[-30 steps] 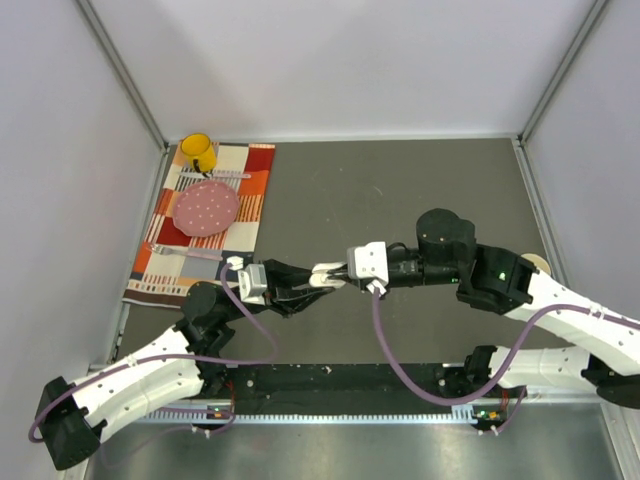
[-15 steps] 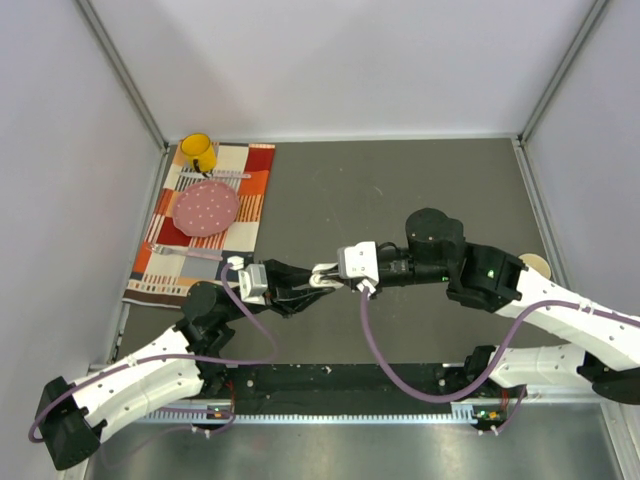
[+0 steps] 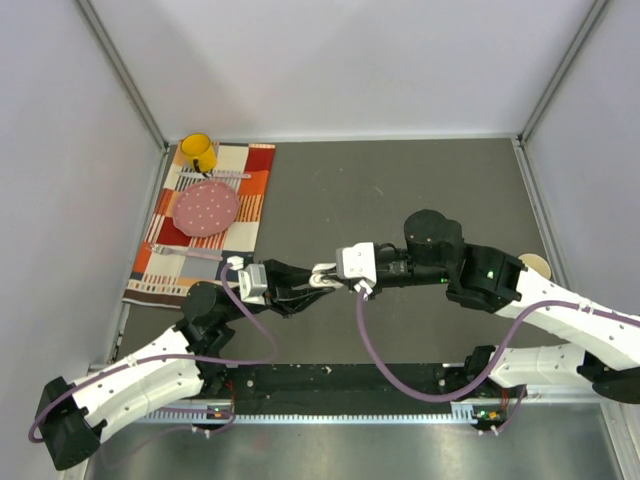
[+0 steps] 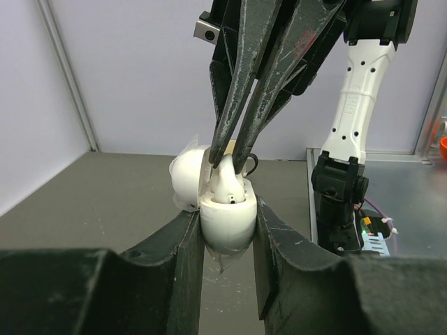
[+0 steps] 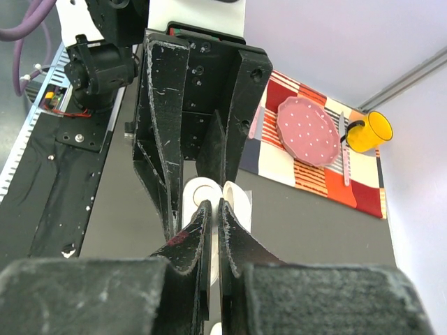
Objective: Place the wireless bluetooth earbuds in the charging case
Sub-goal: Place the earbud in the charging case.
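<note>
Position: the charging case (image 4: 227, 225) is held clear of the table (image 3: 400, 190), above its near edge and left of the middle, where the two arms meet.

Left gripper (image 4: 227, 213): closed on the lower body of the charging case, one finger against each side. The case sits upright with its lid (image 4: 187, 173) hinged back.

Right gripper (image 4: 231, 165): closed, reaching in nearly level from the right, its tips pinching one white earbud (image 4: 228, 184). The right wrist view confirms the jaws are drawn together with almost no gap, directly over the open case.

Task item: the earbud's lower end is already at or inside the mouth of the case, and its upper end is between the right fingertips. Whether it is fully seated cannot be told.

Progress, as judged: case lifted, opened and steadied; one earbud partly inserted and not released. Remaining: press it home, let go, withdraw. Whether the second socket is filled is hidden behind the fingers. No other earbud shows in any view.

Other items: a striped placemat (image 3: 262, 170) at the far left corner of the table carries a pink plate (image 3: 207, 208) and a yellow mug (image 3: 198, 152), well apart from the work
</note>
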You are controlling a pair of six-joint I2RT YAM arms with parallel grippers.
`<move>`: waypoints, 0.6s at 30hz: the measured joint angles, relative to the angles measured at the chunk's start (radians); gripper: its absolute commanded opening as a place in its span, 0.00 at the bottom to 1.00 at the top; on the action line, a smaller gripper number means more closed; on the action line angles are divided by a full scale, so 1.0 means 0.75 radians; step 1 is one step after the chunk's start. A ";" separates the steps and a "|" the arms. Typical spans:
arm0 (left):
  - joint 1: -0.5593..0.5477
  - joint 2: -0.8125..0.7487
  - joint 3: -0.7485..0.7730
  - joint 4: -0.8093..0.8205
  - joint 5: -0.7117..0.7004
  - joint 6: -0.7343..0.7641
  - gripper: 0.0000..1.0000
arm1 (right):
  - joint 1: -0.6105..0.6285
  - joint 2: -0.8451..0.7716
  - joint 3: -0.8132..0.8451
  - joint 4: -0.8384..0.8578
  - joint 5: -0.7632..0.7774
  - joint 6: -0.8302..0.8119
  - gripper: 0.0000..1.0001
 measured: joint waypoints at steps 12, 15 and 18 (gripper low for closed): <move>0.000 0.000 0.000 -0.001 -0.006 0.001 0.00 | 0.002 0.000 0.000 -0.005 0.020 0.006 0.00; 0.000 0.000 0.000 -0.001 -0.007 0.000 0.00 | 0.003 0.000 0.000 -0.005 0.020 0.011 0.00; 0.000 0.000 0.000 0.001 -0.009 0.000 0.00 | 0.010 0.001 0.000 -0.005 0.019 0.014 0.00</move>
